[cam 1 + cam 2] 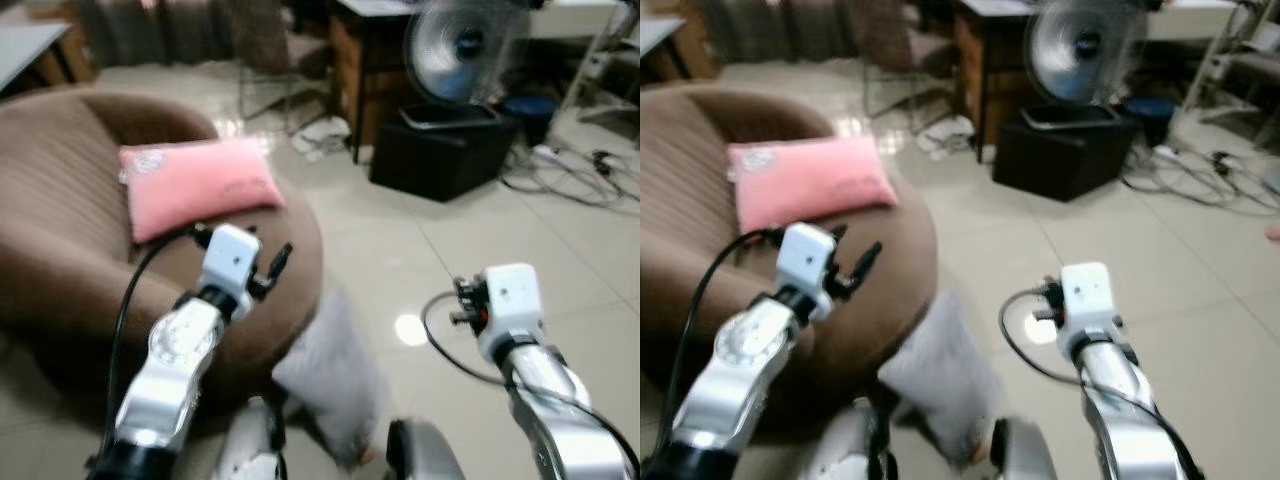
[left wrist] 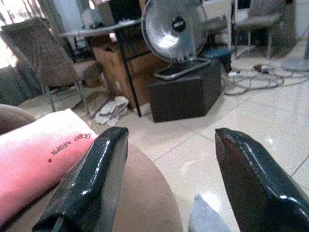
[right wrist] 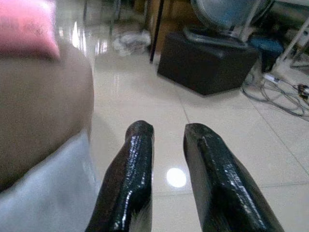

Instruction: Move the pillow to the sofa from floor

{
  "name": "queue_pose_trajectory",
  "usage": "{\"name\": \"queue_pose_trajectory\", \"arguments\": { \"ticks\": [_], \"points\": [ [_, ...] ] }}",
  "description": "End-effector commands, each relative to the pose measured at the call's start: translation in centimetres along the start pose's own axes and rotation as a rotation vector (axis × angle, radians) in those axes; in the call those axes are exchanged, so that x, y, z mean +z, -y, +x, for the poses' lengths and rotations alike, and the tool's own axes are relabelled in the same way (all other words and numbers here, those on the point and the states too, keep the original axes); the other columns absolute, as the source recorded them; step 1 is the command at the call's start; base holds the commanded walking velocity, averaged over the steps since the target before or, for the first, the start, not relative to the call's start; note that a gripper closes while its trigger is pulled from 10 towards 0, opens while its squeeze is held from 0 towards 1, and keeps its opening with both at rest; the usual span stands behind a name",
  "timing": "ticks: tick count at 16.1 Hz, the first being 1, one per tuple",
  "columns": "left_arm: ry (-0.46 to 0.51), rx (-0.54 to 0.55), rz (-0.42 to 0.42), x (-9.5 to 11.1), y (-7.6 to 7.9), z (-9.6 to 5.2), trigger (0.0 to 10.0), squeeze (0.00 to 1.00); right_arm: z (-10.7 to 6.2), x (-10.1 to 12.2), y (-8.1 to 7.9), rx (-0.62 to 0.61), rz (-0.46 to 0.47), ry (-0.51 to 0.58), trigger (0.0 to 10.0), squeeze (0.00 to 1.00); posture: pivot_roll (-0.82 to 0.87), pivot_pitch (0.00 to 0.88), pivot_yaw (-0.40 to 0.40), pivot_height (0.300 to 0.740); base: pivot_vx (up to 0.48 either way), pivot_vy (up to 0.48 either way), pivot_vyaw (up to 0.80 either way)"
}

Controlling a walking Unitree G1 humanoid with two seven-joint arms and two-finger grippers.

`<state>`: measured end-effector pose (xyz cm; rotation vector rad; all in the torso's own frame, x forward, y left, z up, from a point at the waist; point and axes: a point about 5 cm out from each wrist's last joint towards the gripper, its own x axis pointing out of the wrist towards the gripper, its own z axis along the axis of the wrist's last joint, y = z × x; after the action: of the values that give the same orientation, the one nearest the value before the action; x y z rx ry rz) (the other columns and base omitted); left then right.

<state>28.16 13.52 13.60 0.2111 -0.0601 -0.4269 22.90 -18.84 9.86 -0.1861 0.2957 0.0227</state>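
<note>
A pale grey pillow (image 1: 335, 370) lies on the tiled floor, leaning against the front of the round brown sofa (image 1: 60, 250). It sits low between my two arms, blurred. A pink pillow (image 1: 195, 185) rests on the sofa seat. My left gripper (image 2: 169, 179) hovers open over the sofa's right edge, above the grey pillow, with nothing between its fingers. My right gripper (image 3: 169, 140) hangs over bare floor to the right of the grey pillow (image 3: 43, 193). Its fingers stand a narrow gap apart and hold nothing.
A black box (image 1: 445, 150) with a round fan (image 1: 460, 45) on it stands ahead on the right. Loose cables (image 1: 580, 170) trail beside it. A crumpled cloth (image 1: 320, 135) lies by a dark desk leg. A wicker chair (image 2: 48, 53) stands behind the sofa.
</note>
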Motion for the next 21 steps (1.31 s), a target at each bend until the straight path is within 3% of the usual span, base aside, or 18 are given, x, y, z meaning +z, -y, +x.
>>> {"name": "queue_pose_trajectory", "arguments": {
  "ticks": [1,8,14,21],
  "points": [
    [-0.037,0.028,-0.004,-0.92,-0.41,-0.63,10.0,0.0,0.42,0.94,-0.31,0.018,-0.008,0.031,10.0,0.0,-0.04,0.042,0.023,0.58,0.0,0.0,0.0],
    [-0.042,0.004,-0.009,-0.94,-0.28,-0.24,10.0,0.0,0.21,0.3,-0.66,0.032,0.007,0.015,10.0,0.0,-0.04,0.048,0.035,0.57,0.0,0.0,0.0],
    [-0.055,0.008,-0.018,-1.34,-0.38,0.29,10.0,0.0,0.24,0.24,-0.32,0.028,0.012,0.026,10.0,0.0,-0.04,0.052,0.048,0.57,0.263,0.0,-0.69],
    [-0.058,0.039,-0.007,-1.33,-0.84,0.29,10.0,0.0,0.29,0.36,-0.38,0.048,-0.022,0.036,10.0,0.0,-0.04,0.058,0.043,0.57,0.26,0.0,0.0]
  ]
}}
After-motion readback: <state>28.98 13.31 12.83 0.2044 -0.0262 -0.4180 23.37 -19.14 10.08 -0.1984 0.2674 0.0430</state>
